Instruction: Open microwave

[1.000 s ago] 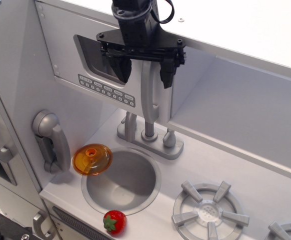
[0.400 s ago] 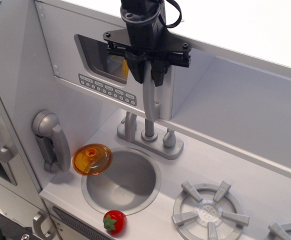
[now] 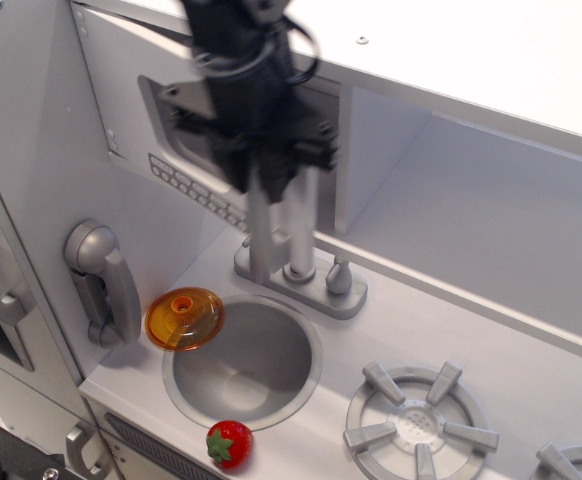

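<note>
No brand or readable writing shows anywhere; the button row (image 3: 193, 187) on the door carries marks too small to make out. The microwave (image 3: 211, 130) sits in the upper left of the frame, a grey toy-kitchen compartment, and its flat door stands swung outward, away from the cabinet edge at upper centre. The dark rounded window is mostly hidden behind the black end effector (image 3: 271, 170), which is blurred. Its fingers are pinched tight on the tall vertical door handle (image 3: 271, 225), gripping it near the top. Below the handle stands the grey faucet (image 3: 301, 270), then the round sink (image 3: 246, 362). An orange lid (image 3: 184, 319) rests at the sink's left rim, a tomato (image 3: 228, 442) at the bottom, a grey wall phone (image 3: 101, 282) at left.
</note>
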Robot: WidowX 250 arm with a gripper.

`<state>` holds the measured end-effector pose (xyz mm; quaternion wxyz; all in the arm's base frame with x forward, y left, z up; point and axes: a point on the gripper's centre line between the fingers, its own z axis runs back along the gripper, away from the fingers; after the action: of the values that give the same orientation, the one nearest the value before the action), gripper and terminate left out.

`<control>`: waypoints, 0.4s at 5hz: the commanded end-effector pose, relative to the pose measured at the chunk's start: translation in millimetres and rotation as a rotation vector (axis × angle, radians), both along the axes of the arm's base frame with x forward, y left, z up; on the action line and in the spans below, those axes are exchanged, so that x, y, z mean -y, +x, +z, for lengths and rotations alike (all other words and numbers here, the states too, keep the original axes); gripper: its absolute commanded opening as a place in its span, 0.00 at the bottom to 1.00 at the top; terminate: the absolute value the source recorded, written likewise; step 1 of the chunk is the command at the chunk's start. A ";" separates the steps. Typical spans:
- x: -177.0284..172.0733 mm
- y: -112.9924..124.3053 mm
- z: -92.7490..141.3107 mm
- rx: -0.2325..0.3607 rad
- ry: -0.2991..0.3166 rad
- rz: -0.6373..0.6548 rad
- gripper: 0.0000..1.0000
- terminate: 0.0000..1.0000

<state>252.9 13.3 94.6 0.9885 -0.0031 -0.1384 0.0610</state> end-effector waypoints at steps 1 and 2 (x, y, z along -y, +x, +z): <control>-30.6 -39.4 24.5 -0.113 0.023 -0.045 1.00 0.00; -30.7 -52.7 31.5 -0.196 0.051 -0.061 1.00 0.00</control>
<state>193.9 40.2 108.8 0.9992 0.0176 -0.0184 0.0319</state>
